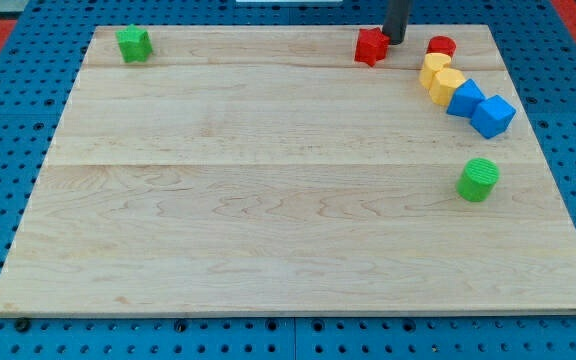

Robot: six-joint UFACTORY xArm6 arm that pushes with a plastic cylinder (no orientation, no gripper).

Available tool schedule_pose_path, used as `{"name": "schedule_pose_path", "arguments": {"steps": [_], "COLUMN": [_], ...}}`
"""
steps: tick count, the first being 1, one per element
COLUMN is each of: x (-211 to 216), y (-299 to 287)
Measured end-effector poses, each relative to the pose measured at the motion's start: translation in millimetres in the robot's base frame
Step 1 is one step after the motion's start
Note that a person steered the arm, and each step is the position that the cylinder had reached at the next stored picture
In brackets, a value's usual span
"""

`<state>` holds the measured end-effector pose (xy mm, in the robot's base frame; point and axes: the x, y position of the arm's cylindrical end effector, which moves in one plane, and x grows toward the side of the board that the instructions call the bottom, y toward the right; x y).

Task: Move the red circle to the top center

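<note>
So my tip (396, 41) sits at the tabletop's (268, 200) top edge, touching the red star-ish block (371, 46). The red circle (441, 46) lies just off to the view's right of it, beside the yellow blocks (440, 76). No jaws here, just a rod.

Rod (396, 18) cut by top edge — upper part unseen.
</note>
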<state>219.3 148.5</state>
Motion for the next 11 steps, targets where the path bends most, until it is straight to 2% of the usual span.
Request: {"name": "schedule_pose_path", "arguments": {"steps": [2, 3, 4, 5, 6, 7, 9, 10, 11], "x": [14.7, -5.7, -13.1, 4.7, 51.8, 49.2, 4.1, 20.7, 7.9], "y": [-98.6, -43.0, 56.5, 121.2, 108.4, 57.7, -24.3, 2.2, 63.0]}}
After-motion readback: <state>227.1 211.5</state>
